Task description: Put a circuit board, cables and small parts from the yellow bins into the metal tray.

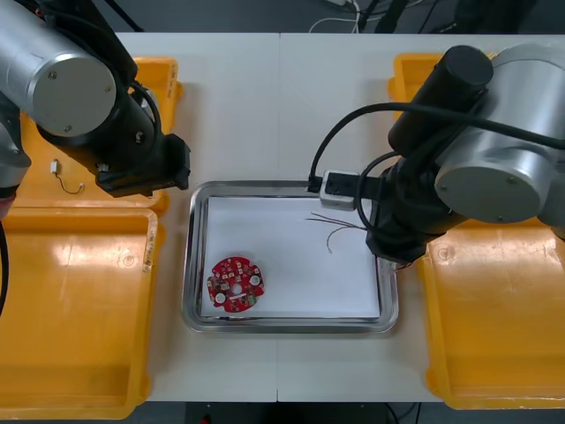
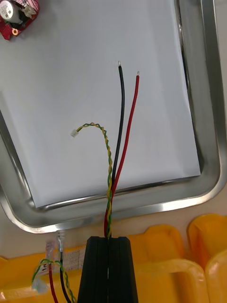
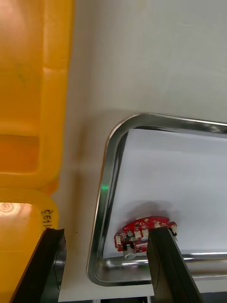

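Observation:
The metal tray [image 1: 196,265] is white inside, and a round red circuit board [image 1: 235,284] lies near its front left corner. My right gripper [image 2: 109,240] is at the tray's right rim, shut on a cable bundle [image 2: 122,142] of red, black and twisted yellow wires. The wires reach out from the fingers over the white sheet, and their free ends [image 1: 331,226] show there. My left gripper [image 3: 106,265] stands open with nothing between its fingers, just outside the tray's left rim [image 3: 101,203]. The circuit board [image 3: 139,232] lies well away from its fingers [image 3: 163,265].
Yellow bins flank the tray: a front left bin [image 1: 75,309] and a front right bin [image 1: 494,327]. The back left bin holds a small cable [image 1: 64,179]. The other ends of the held wires hang beneath my right gripper. The left arm [image 1: 132,132] hangs over the left bins.

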Controlling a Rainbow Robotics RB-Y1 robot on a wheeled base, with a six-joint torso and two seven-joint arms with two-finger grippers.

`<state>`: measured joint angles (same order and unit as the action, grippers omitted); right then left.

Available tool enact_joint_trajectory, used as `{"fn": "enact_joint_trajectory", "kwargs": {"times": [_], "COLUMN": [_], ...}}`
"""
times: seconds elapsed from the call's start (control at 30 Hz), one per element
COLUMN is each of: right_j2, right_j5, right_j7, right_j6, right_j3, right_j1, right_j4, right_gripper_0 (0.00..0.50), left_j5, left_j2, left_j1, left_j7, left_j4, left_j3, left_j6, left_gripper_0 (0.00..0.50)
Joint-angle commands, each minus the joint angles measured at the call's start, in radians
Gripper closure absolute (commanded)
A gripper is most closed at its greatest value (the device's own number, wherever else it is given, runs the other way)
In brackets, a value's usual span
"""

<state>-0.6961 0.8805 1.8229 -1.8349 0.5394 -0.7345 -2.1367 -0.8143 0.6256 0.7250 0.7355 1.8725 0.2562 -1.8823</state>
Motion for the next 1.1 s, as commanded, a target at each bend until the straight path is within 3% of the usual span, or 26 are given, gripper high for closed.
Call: {"fn": "enact_joint_trajectory", "kwargs": {"times": [0.03,0.4,0.73,0.97,1.1], "right_j2": [0.007,-0.029,-0.063,-0.043,-0.020], "right_j5": [-0.028,-0.094,-0.097,-0.072,-0.086], "right_j7": [0.035,0.068,0.099,0.130,0.139], "right_j6": [0.043,0.183,0.206,0.206,0.206], "right_j3": [0.083,0.237,0.307,0.320,0.332], "right_j1": [-0.046,-0.045,-0.045,-0.045,-0.046], "right_j4": [-0.028,-0.028,-0.012,0.038,0.057], "right_gripper_0": [0.500,0.500,0.500,0.500,0.500], "left_j5": [-0.014,0.012,0.075,0.184,0.207], "left_j2": [0.063,0.088,0.120,0.123,0.123], "left_j1": [0.076,0.154,0.171,0.177,0.178], "left_j7": [0.028,0.254,0.459,0.624,0.688], "left_j4": [-0.053,-0.213,-0.312,-0.388,-0.432], "left_j3": [-0.049,-0.193,-0.268,-0.307,-0.337], "left_j6": [-0.014,-0.038,-0.038,-0.038,-0.038], "left_gripper_0": [0.000,0.000,0.000,0.000,0.000]}}
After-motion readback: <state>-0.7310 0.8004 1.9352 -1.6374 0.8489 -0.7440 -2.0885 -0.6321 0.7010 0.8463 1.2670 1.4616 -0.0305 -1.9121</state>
